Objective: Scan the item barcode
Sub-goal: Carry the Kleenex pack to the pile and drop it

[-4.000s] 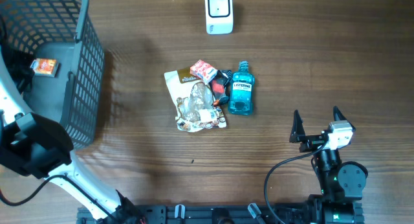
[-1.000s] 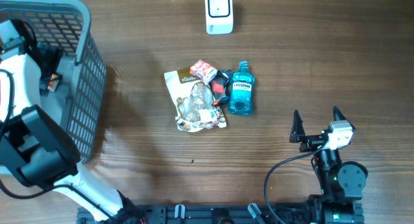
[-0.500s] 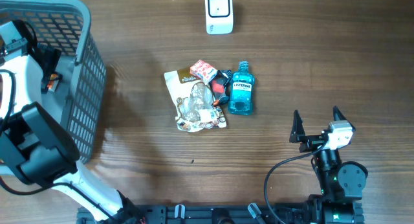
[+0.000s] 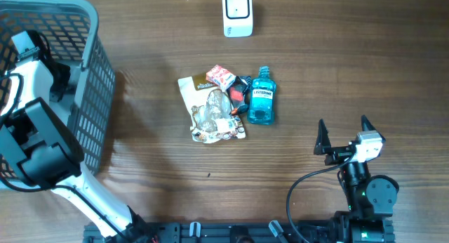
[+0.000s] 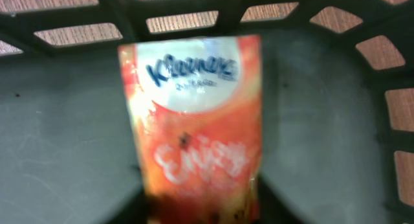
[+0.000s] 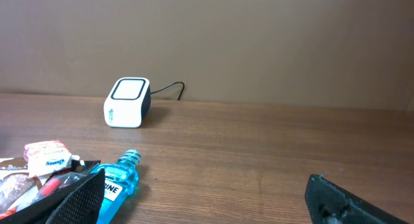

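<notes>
Left arm had swung further across the basket (image 4: 95, 95) and now hid the orange pack from above; right arm had not moved. Left gripper (image 5: 202, 214) sat low in the basket with the tissue pack (image 5: 194, 120) straight ahead, its long axis running away from the jaws, logo end farthest. Its near end lay between two dark shapes, likely the fingers; blur left it unclear whether they were clamped on it. Right gripper (image 4: 344, 133) stood wide and empty, well apart. Only the left wrist view showed the pack. Overhead and the right wrist view showed the scanner (image 4: 237, 12), at the far table edge.
</notes>
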### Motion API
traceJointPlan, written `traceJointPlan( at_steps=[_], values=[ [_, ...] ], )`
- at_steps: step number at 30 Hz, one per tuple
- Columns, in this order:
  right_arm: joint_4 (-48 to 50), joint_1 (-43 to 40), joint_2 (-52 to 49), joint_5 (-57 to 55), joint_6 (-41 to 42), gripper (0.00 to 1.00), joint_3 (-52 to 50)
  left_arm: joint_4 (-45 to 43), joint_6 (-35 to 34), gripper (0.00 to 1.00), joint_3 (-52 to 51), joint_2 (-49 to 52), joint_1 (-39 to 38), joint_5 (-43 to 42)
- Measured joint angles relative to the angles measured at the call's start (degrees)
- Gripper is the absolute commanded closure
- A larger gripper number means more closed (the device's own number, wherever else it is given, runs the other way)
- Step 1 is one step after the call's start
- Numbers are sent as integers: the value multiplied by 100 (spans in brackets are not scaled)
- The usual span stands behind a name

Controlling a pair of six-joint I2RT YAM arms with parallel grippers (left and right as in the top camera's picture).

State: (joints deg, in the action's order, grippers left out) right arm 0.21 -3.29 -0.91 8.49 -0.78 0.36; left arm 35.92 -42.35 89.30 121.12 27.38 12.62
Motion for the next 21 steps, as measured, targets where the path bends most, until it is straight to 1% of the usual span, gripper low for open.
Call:
traceJointPlan(
  at_steps=[6, 12, 16, 17, 19, 20, 21],
  values=[
    [0, 0, 0, 0, 0, 0, 0, 33, 0, 96, 0, -11, 0, 35],
    [0, 0, 0, 0, 0, 0, 0, 520, 2, 96, -46, -411, 0, 28],
    [0, 0, 0, 0, 0, 0, 0, 793, 0, 96, -57, -1561, 0, -313],
    [0, 0, 0, 0, 0, 0, 0, 822, 0, 96, -57, -1987, 0, -490],
    [2, 0, 0, 0, 0, 0, 0, 828, 0, 96, -55, -2444, 0, -811],
    [0, 0, 0, 0, 0, 0, 0, 841, 0, 96, -52, -3025, -20, -999],
    [0, 0, 0, 0, 0, 0, 0, 885, -2, 96, -52, -3333, -46, -1226]
  ],
)
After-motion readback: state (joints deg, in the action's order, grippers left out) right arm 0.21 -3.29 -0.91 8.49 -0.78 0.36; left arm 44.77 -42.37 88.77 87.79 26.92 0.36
